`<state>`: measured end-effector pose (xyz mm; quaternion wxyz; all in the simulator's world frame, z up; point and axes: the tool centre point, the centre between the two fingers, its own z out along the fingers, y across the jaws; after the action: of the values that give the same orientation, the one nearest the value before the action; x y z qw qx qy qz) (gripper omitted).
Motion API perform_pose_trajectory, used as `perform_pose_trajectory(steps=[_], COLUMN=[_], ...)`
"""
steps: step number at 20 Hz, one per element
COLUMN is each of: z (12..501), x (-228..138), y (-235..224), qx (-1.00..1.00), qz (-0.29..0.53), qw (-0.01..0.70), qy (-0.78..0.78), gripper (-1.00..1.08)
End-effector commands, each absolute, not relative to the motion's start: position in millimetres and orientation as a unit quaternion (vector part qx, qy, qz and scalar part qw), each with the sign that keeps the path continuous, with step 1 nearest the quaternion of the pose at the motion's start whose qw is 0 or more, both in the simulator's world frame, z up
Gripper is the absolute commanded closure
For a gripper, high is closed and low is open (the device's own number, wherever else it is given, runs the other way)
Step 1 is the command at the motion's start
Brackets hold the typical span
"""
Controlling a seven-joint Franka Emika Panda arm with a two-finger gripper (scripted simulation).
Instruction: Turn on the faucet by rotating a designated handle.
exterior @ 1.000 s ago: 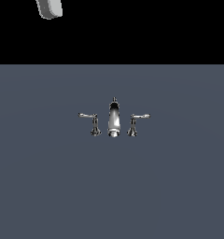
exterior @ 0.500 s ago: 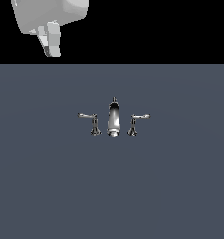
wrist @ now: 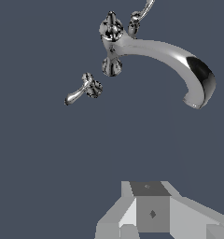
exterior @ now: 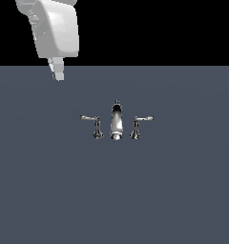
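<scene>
The handle [exterior: 92, 123], a chrome lever pointing toward the exterior view's left, stands near the middle of the grey floor [exterior: 183, 190], just beside the spout of the faucet [exterior: 116, 121]. The twin handle [exterior: 139, 123] flanks the spout's other side. The gripper [exterior: 57, 74] hangs well apart near the floor's far edge, holding nothing; its opening cannot be told.

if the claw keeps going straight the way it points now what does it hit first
Probably bare grey floor. The claw points down, well off from the handle and spout; depth is unclear.
</scene>
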<state>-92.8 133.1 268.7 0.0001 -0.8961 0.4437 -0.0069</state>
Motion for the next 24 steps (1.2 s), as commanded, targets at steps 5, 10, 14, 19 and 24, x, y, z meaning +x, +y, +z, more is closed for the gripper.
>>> perform_pose_trajectory(steps=[5, 10, 14, 19, 24], z=[241, 219, 201, 175, 147], x=[-64, -42, -23, 5, 34], y=[140, 142, 143, 140, 135], qx=[-0.87, -0.848, -0.828, -0.798, -0.764], qz=[-0.006, -0.005, -0.004, -0.004, -0.003], qw=[0.001, 0.001, 0.001, 0.0, -0.001], qy=[0.493, 0.53, 0.56, 0.602, 0.646], gripper=[1.08, 1.08, 1.08, 1.08, 1.08])
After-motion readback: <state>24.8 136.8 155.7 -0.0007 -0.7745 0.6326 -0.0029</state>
